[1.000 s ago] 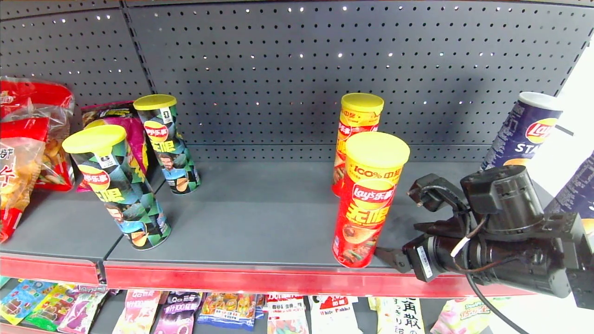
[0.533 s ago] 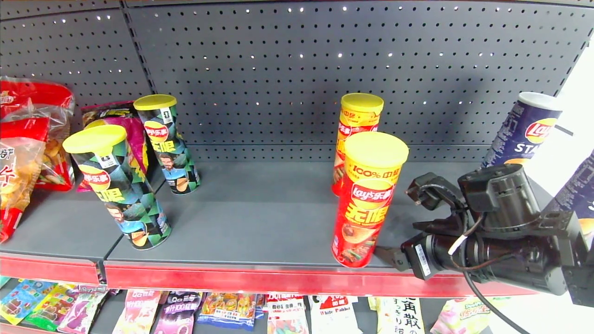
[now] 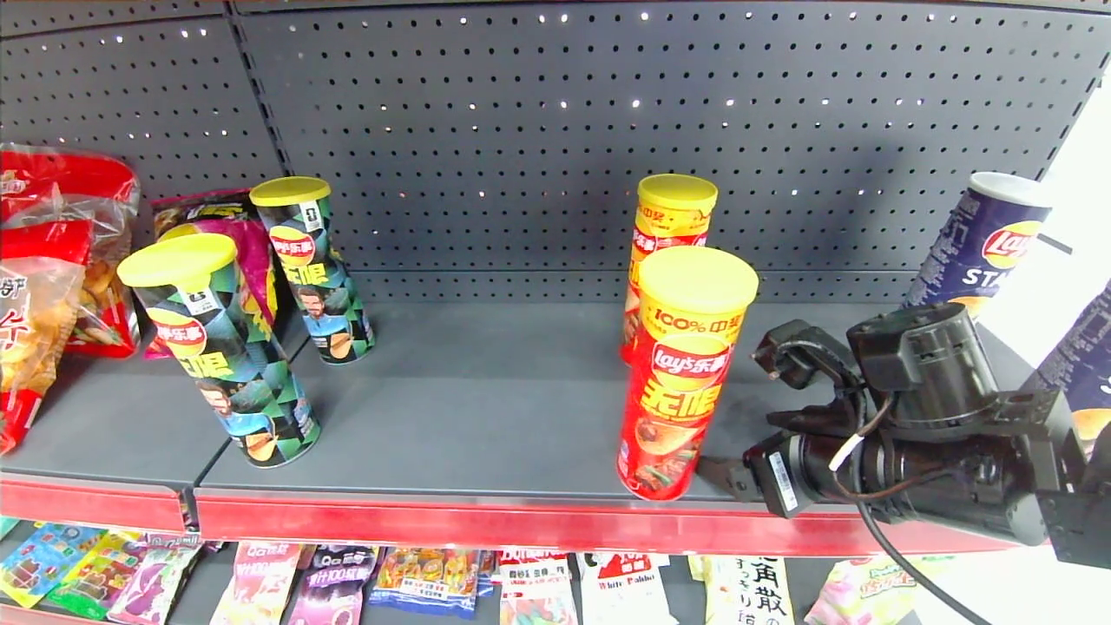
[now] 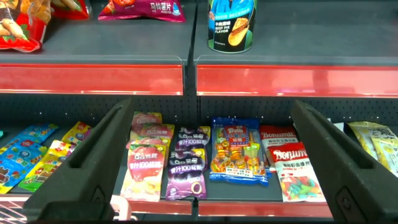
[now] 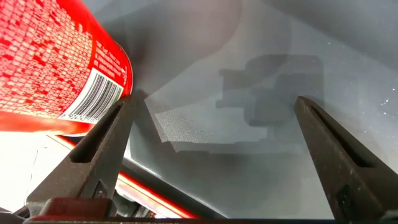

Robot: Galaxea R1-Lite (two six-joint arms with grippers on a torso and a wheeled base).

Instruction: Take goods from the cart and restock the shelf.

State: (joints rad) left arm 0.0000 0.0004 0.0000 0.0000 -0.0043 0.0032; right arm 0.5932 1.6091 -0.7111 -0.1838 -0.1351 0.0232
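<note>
A red chip can (image 3: 686,373) with a yellow lid stands upright near the front edge of the grey shelf (image 3: 486,417), with a second red can (image 3: 673,217) behind it. My right gripper (image 3: 738,447) sits low on the shelf just right of the front can's base, open and holding nothing. In the right wrist view the red can (image 5: 56,68) lies outside one finger of the right gripper (image 5: 216,102), close against it, and bare shelf lies between the jaws. My left gripper (image 4: 211,109) is open and empty, facing the lower shelf's snack bags (image 4: 186,168).
Two green cans (image 3: 221,347) (image 3: 312,269) and red snack bags (image 3: 52,260) fill the shelf's left. Blue cans (image 3: 981,243) stand at the right end. A pegboard wall (image 3: 555,130) backs the shelf, and a red lip (image 3: 521,521) runs along its front. Bare shelf lies mid-span.
My right gripper has shifted a little to the left, and the front red can has moved slightly left with it. The other cans have stayed put.
</note>
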